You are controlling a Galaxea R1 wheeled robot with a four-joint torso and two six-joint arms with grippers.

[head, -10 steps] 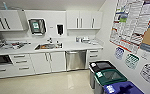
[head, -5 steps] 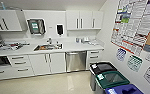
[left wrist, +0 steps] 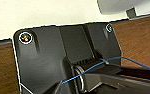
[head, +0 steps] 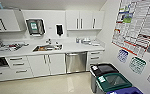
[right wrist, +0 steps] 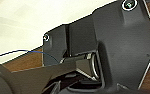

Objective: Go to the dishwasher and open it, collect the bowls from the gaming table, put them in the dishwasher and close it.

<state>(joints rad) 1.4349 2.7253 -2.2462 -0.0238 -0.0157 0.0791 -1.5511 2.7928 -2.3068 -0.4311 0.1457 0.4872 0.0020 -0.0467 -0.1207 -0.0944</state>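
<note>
I'm facing a kitchenette, and the dishwasher sits straight ahead under the white counter, its steel door shut, bar handle across the top. Just to its left, white cabinet doors, and beyond them a stack of drawers; another narrow set of drawers flanks it on the right. Above the cabinet doors, the steel sink is set into the counter with a tap behind it. A paper towel dispenser and a dark soap dispenser hang on the wall, upper cabinets to their right. Some small items I can't make out sit on the counter near the corner. On the right wall, posters, and below them a row of bins: a black-lidded bin nearest the dishwasher, then a green-lidded bin. Those bins crowd the right side, but pale floor lies between me and the dishwasher door. My wrist cameras show dark housing, a blue cable and wood-brown surface behind; whether my fingers are spread or closed, I cannot tell
</note>
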